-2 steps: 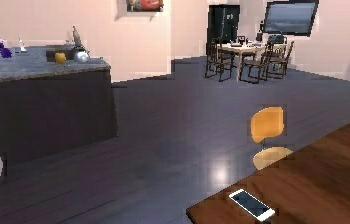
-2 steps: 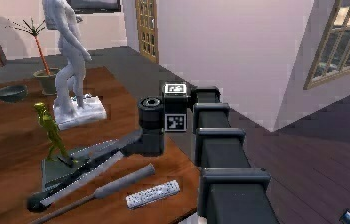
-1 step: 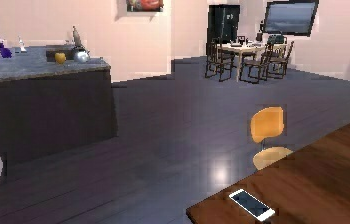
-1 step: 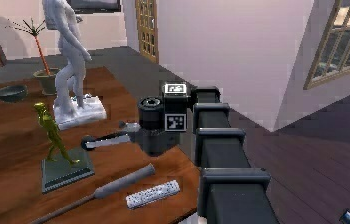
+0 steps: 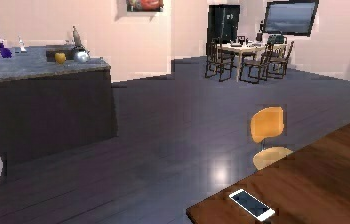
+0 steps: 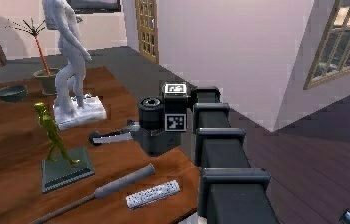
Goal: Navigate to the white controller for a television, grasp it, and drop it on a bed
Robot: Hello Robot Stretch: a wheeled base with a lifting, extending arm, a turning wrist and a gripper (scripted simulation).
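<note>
Dark plank floor, pale walls, grey counter, distant dining set

Crops the white statue at the arm side view's top edge. Cuts the wooden table at its left and bottom edges. Cannot tell of anything held at the gripper, far end indistinct. Leaves small items on the forward view's counter too tiny to name.

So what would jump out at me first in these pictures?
The tall white statue on the wooden table in the arm side view, with a gold figurine beside it and the robot's dark arm right of them. A white remote lies near that picture's bottom edge. In the forward view, an orange chair draws the eye at lower right.
</note>
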